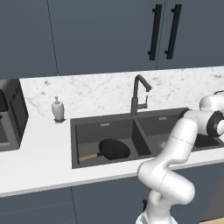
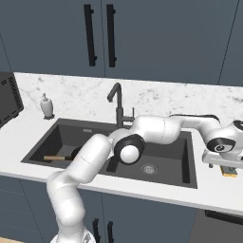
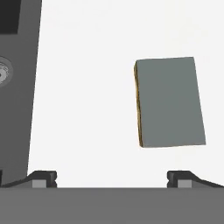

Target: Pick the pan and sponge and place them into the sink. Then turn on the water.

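the sponge (image 3: 169, 101) lies flat on the white worktop (image 3: 87, 109) right of the sink (image 2: 187, 163), below the hand (image 3: 112, 177), which is spread wide and holds nothing; it is judged light and soft, best pinched across its short sides; one sponge is counted; one pan (image 1: 113, 149) rests in the left basin.

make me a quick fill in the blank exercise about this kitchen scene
1. The black frying pan lies in the ____ basin of the sink.
2. The sponge rests on the white ____, beside the sink.
3. The gripper hangs above the sponge with its jaws ____.
4. The sponge's top layer is grey-green; its lower layer is ____.

Missing words: left; counter; open; yellow
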